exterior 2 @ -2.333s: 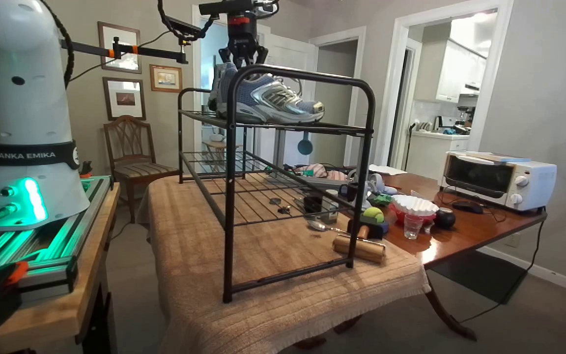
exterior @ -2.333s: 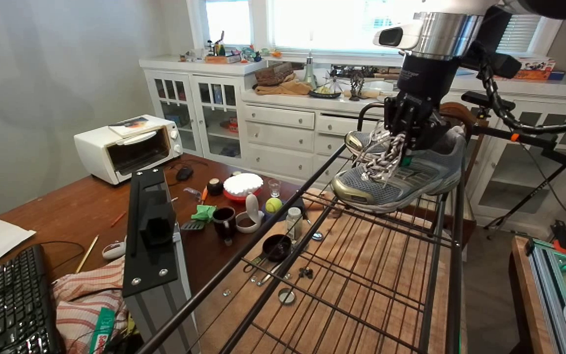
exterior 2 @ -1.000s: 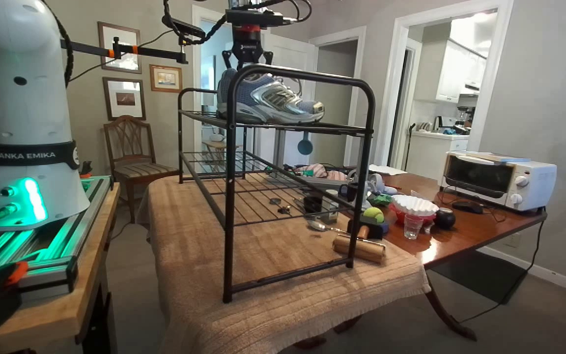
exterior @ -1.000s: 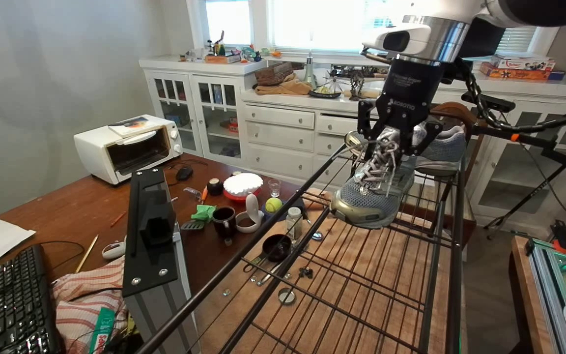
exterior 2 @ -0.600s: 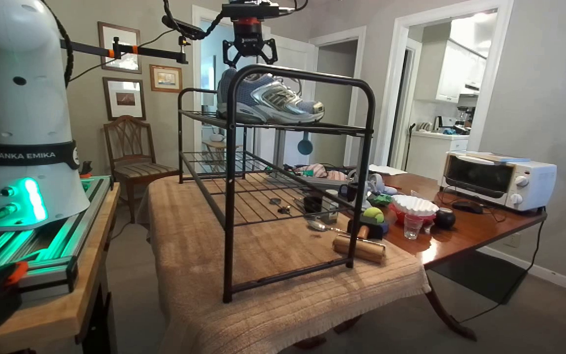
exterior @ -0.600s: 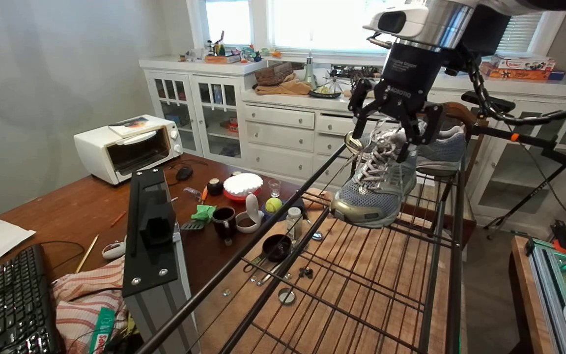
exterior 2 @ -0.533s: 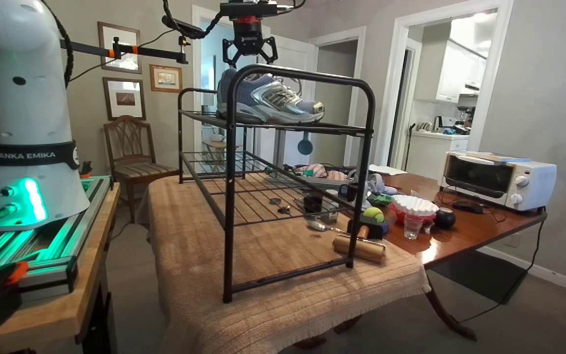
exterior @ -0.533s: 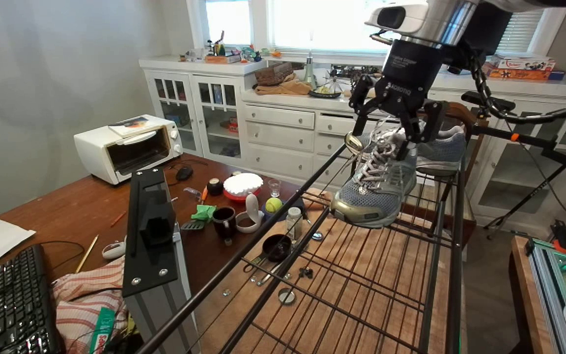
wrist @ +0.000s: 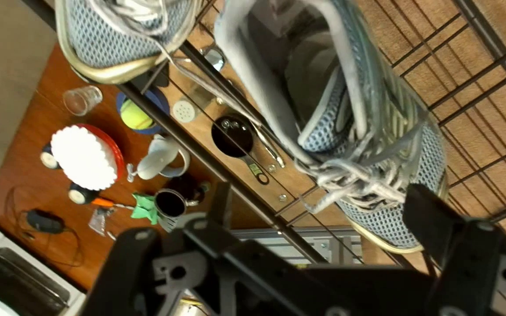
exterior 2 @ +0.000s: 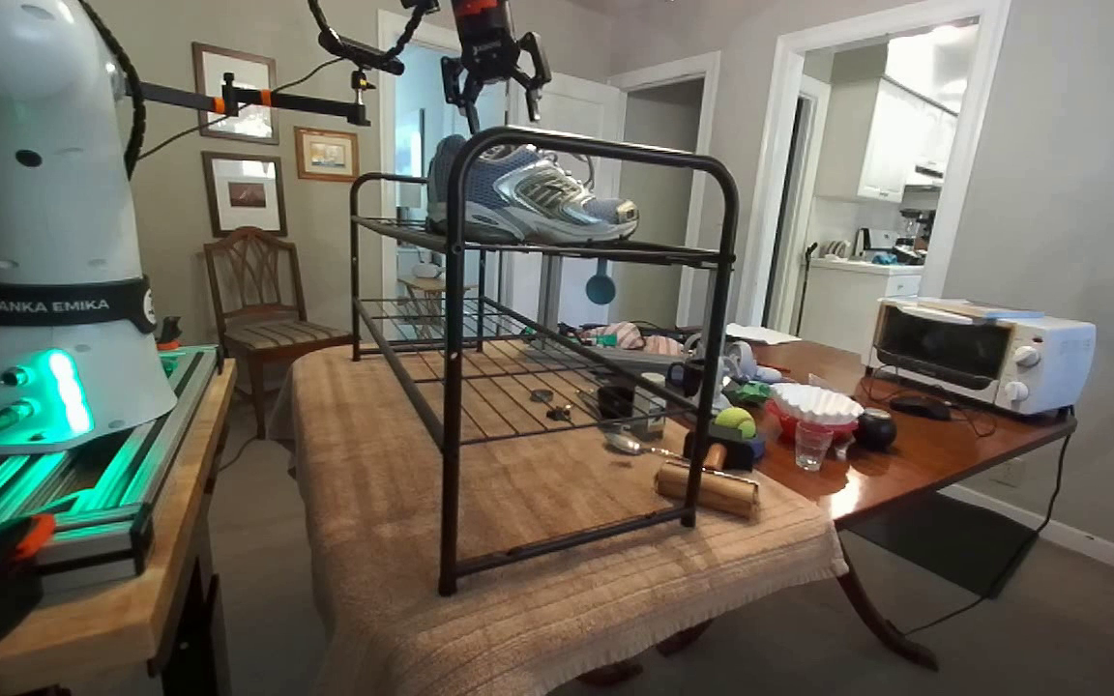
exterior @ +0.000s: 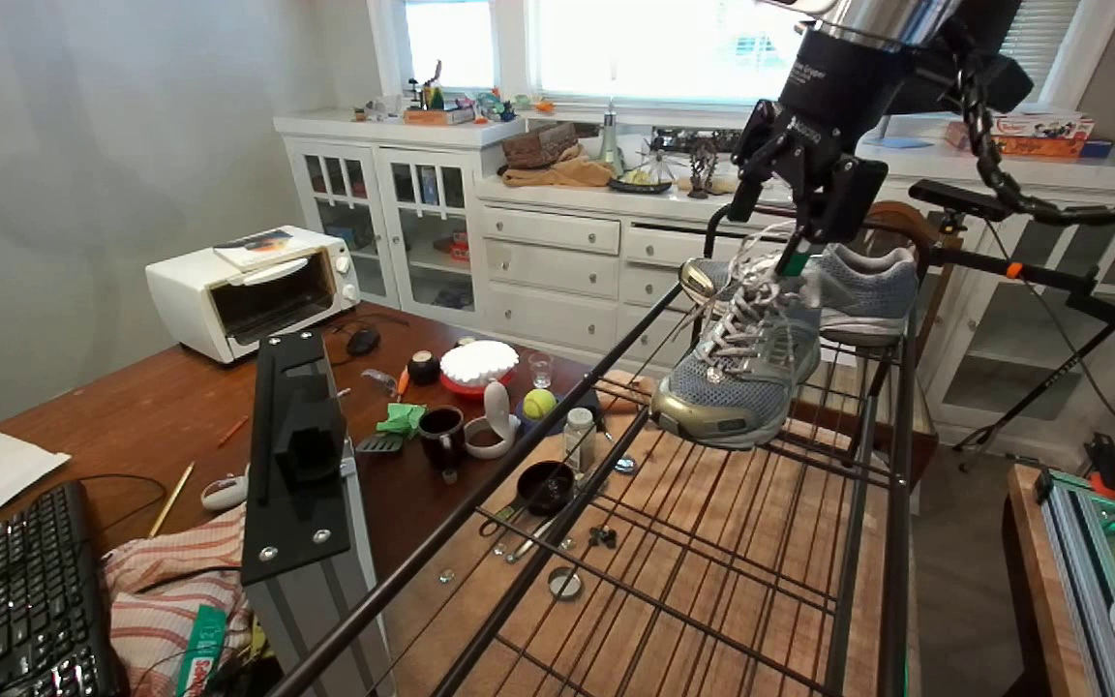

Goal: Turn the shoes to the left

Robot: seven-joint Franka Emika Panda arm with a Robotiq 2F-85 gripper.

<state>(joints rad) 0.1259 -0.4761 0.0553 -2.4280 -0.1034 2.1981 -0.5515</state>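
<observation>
Two grey-silver shoes stand on the black rack point(exterior 2: 605, 147). In an exterior view the nearer shoe point(exterior: 732, 387) points its toe obliquely towards the camera, its white laces loose on top. Beyond it the farther shoe point(exterior: 872, 290) lies across the rack, partly hidden. An exterior view shows that farther shoe point(exterior 2: 542, 198) side-on, hiding the nearer one. My gripper point(exterior: 768, 237) is open and tilted just above the nearer shoe, holding nothing. In the wrist view one finger point(wrist: 428, 224) overlaps the nearer shoe's toe area, and the farther shoe point(wrist: 125, 48) is cut off at the top.
Below the rack lie a tan towel point(exterior 2: 373, 503), a dark cup point(exterior: 546, 487) and a shaker point(exterior: 579, 436). A black-topped metal profile point(exterior: 296, 455) rises beside the rack. On the table are a tennis ball point(exterior: 539, 404), a mug point(exterior: 442, 440) and a toaster oven point(exterior: 253, 290).
The nearer shoe has swung round from lying side-on, its heel moving away from the camera. My gripper has let go of it, opened, lifted clear and tilted. The farther shoe looks unmoved.
</observation>
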